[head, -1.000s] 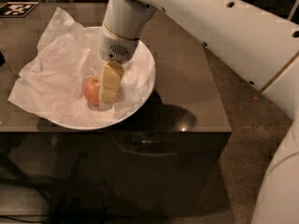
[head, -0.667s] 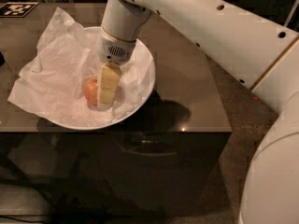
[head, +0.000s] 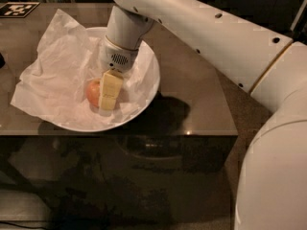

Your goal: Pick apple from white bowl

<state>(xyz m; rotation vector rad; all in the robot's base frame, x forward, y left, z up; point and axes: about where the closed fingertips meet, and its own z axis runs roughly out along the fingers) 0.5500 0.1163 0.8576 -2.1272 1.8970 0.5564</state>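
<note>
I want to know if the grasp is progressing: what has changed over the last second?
The end effector has sunk slightly deeper into the bowl, close beside the apple, and the arm behind it has shifted with it. It has not yet taken hold of the apple. The apple, bowl and paper lie as before.

1. My pincer [head: 108, 102], down in the white bowl [head: 152, 80] against the apple [head: 92, 91], looks pale yellow and matt, plastic or rubber; I can't say which.
2. The arm [head: 216, 37] wears a smooth white plastic shell with a soft sheen and a brass-coloured band [head: 268, 67].
3. The bowl's rim reads smooth and glazed.
4. Its tissue paper [head: 53, 66] is thin, crumpled, matt white.
5. The apple's skin is smooth, faintly shiny.
6. The desk [head: 201, 104] is dark, polished, glossy enough to reflect.
</note>
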